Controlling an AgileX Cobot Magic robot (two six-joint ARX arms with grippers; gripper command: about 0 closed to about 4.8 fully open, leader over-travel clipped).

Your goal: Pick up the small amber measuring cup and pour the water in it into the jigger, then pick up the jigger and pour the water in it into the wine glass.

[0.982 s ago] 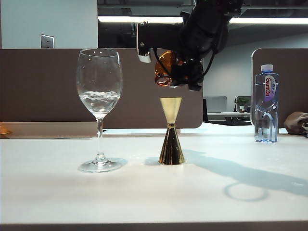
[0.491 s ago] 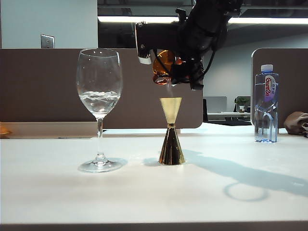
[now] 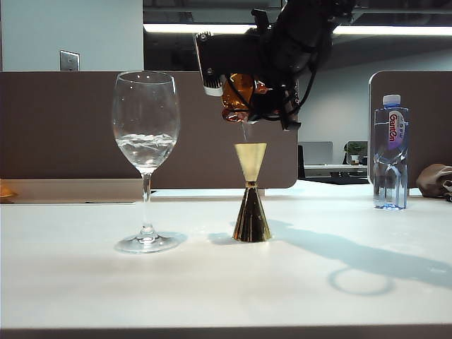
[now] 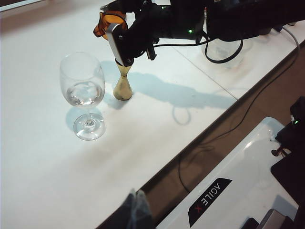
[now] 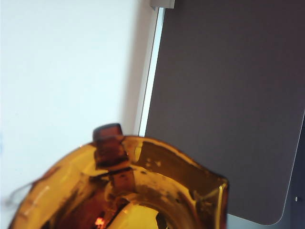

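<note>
The right gripper [image 3: 248, 99], clamped on the tilted small amber measuring cup [image 3: 239, 97], poured above the jigger [image 3: 251, 192]; faster tipping risked water overshooting its narrow mouth. The left gripper was out of view.

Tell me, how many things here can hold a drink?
4: the wine glass at left, the jigger mid-table, the amber measuring cup tilted in the right claw above the jigger, and a bottle far right. Others may lie out of view.

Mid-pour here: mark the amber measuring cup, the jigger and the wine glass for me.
amber measuring cup [image 3: 236, 99]: exterior view, on its tilted amber body, held by the right gripper.
jigger [image 3: 251, 212]: exterior view, on the lower cone.
wine glass [image 3: 145, 116]: exterior view, on the bowl, above the water line.
</note>
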